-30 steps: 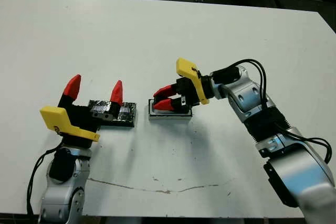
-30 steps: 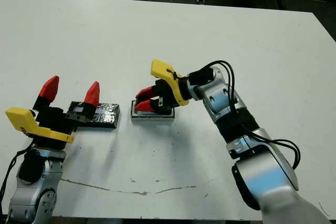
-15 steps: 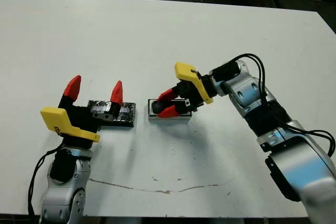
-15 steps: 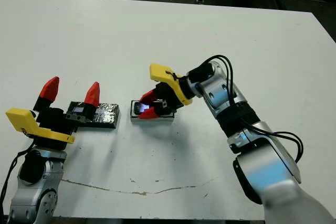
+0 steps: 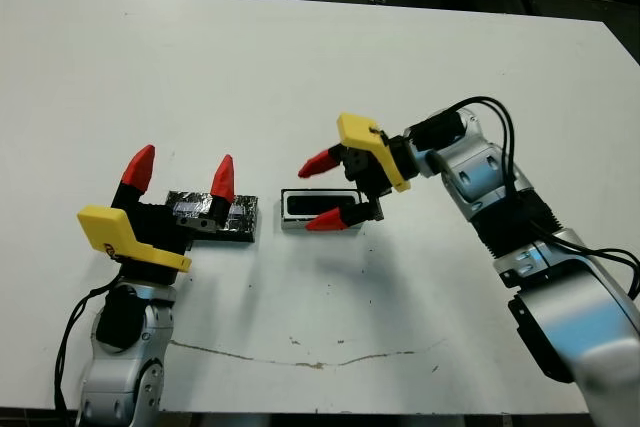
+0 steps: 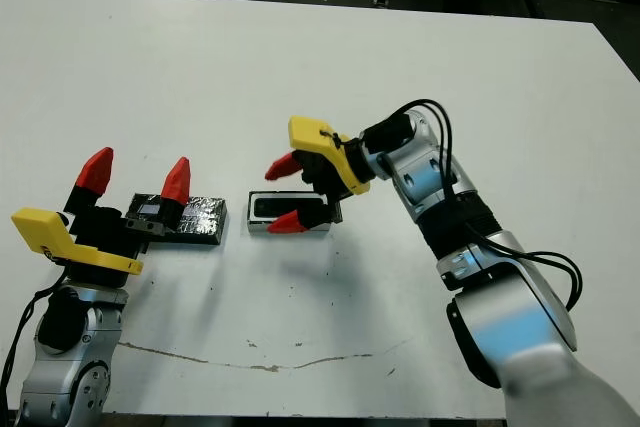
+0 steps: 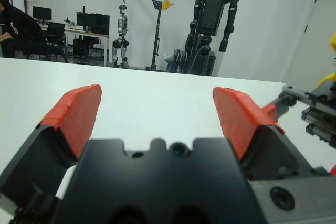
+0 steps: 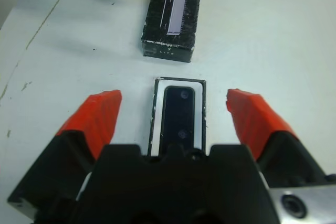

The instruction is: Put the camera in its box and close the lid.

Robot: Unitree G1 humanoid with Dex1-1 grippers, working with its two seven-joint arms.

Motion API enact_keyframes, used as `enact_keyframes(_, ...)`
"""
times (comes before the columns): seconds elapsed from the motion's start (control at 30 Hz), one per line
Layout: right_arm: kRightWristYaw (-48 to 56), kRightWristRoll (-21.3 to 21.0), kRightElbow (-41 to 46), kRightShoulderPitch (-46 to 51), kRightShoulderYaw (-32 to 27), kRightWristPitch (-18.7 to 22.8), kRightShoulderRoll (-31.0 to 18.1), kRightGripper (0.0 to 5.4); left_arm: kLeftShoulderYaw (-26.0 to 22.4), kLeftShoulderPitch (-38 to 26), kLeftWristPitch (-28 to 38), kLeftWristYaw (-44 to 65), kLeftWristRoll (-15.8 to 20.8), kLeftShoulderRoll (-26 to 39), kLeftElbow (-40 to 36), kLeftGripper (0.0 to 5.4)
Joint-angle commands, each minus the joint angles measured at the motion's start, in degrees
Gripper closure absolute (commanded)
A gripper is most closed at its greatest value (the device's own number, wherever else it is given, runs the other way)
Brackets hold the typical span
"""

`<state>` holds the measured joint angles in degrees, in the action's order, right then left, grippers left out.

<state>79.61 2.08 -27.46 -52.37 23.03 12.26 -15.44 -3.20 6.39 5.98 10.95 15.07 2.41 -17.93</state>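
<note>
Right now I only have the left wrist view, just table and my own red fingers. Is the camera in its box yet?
Observer: Yes. The camera lies flat inside the box, and the right hand is open above it, touching nothing.
Operator: Where is the lid?
Observer: The lid lies flat on the table, just off the box's left end with a small gap between them.
Operator: And my left hand relative to that lid?
Observer: The left hand is open with its red fingertips raised over the lid, not gripping it.
</note>
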Motion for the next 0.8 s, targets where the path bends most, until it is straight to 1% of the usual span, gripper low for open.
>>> enact_keyframes(0.03, 0.3, 0.9, 1.9, 0.0, -1.2, 1.2, -1.8, 0.01, 0.2, 0.9, -0.5, 0.4, 0.0, 0.3, 0.4, 0.0)
enact_keyframes(0.13, 0.6, 2.1, 3.0, 0.1, -2.5, 0.4, -2.4, 0.01, 0.1, 0.9, -0.5, 0.9, 0.9, 0.3, 0.6, 0.0)
enact_keyframes(0.23, 1.2, 3.8, 4.1, 0.1, -4.0, 0.3, -3.3, 0.01, 0.0, 1.0, -0.3, 0.8, 0.5, 0.3, 0.6, 0.0)
enact_keyframes(0.37, -1.9, 6.8, 8.8, 2.6, -8.5, 1.1, -5.2, 0.01, 0.0, 0.9, -0.8, 0.5, 0.1, 0.4, 0.1, 0.0)
enact_keyframes(0.4, -4.4, 7.3, 11.2, 4.3, -10.3, 2.4, -5.7, 0.01, -0.1, 0.9, -0.8, 0.5, 0.1, 0.4, 0.1, 0.0)
enact_keyframes(0.5, -15.1, 8.1, 21.1, 10.7, -16.1, 8.2, -6.7, 0.01, -0.3, 0.5, -0.7, 0.5, 0.3, 0.3, 0.5, 0.0)
enact_keyframes(0.57, -23.1, 8.5, 28.4, 16.3, -20.5, 11.1, -6.1, 0.1, -0.4, 0.4, -0.8, 0.3, 0.2, 0.4, 0.5, 0.0)
enact_keyframes(0.67, -31.8, 9.9, 37.3, 24.3, -25.3, 13.4, -5.3, 0.47, -0.6, 0.2, -0.6, 0.4, -0.3, 0.8, 0.4, 0.0)
enact_keyframes(0.8, -38.3, 13.9, 47.3, 35.9, -31.2, 15.4, -4.4, 1.06, -0.9, -0.2, -0.9, 0.5, -0.3, 1.3, 0.1, 0.0)
